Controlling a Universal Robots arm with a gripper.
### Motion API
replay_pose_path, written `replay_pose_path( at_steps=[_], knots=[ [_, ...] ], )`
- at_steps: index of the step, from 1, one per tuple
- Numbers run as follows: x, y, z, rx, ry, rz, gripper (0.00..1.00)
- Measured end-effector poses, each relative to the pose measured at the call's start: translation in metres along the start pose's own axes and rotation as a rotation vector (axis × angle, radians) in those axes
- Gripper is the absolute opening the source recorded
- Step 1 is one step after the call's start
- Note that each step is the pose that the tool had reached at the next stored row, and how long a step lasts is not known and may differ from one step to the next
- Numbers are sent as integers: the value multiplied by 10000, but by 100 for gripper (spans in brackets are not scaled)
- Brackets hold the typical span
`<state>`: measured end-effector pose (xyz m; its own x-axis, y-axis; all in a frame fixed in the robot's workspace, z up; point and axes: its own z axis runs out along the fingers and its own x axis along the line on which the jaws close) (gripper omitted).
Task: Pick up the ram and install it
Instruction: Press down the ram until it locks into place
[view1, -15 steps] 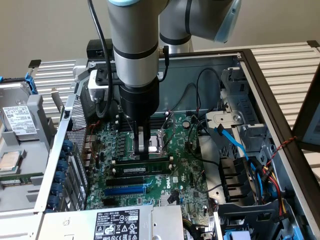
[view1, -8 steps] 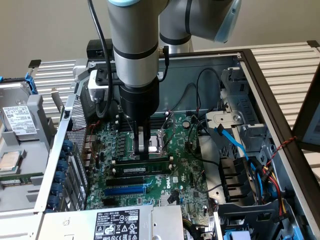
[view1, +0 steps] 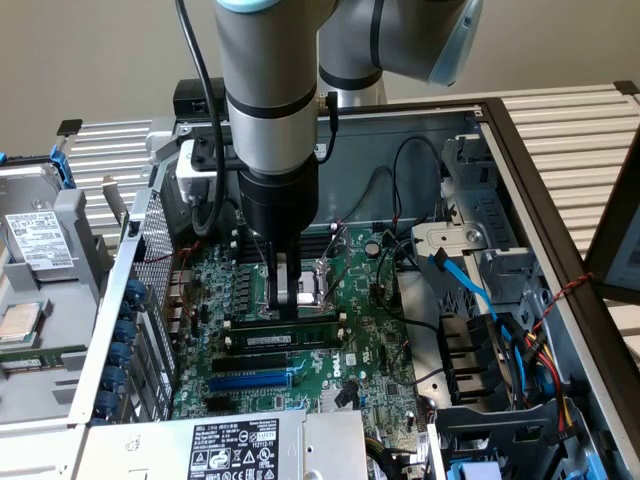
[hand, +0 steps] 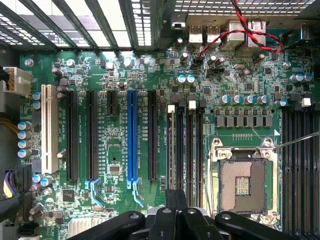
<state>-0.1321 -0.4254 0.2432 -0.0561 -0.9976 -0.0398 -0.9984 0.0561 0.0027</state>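
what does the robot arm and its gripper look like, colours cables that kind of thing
The arm is a thick silver-grey cylinder with a darker grey band and a pale blue joint cap. A black cable runs down its side to a white and black block. Below sits a black cylindrical wrist carrying the gripper, with slim black fingers and black linkage bars.

The motherboard (hand: 120, 175) is dark green with many fine lines, and on it stand long black memory slots (hand: 185, 145), one bright blue expansion slot (hand: 132, 135) and one cream-white slot (hand: 48, 130). The ram (view1: 290, 338) is a green stick with a small white label. A twisted red and black wire (hand: 240, 30) runs over the board, and the gripper (hand: 176, 220) is black.
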Motion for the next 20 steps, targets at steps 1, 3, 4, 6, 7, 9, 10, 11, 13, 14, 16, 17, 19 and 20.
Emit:
replay_pose_path(
  at_steps=[1,3,4,6,7,9,10,11,13,14,16,17,19,20],
  knots=[
    [0,7,-1,0,4,6,10],
    [-1,8,-1,9,2,212,10],
    [-1,8,0,16,0,375,10],
    [-1,8,1,30,-3,699,10],
    [-1,8,1,36,-3,866,10],
    [-1,8,1,50,-4,1193,10],
    [-1,8,1,56,-4,1356,10],
    [-1,8,1,63,-4,1531,10],
    [-1,8,1,77,-5,1864,10],
    [0,8,1,83,-6,2020,10],
    [-1,8,2,96,-7,2359,10],
    [0,9,2,103,-7,2533,10],
    [-1,8,1,116,-7,2874,10],
    [-1,8,2,123,-8,3041,10]
  ],
)
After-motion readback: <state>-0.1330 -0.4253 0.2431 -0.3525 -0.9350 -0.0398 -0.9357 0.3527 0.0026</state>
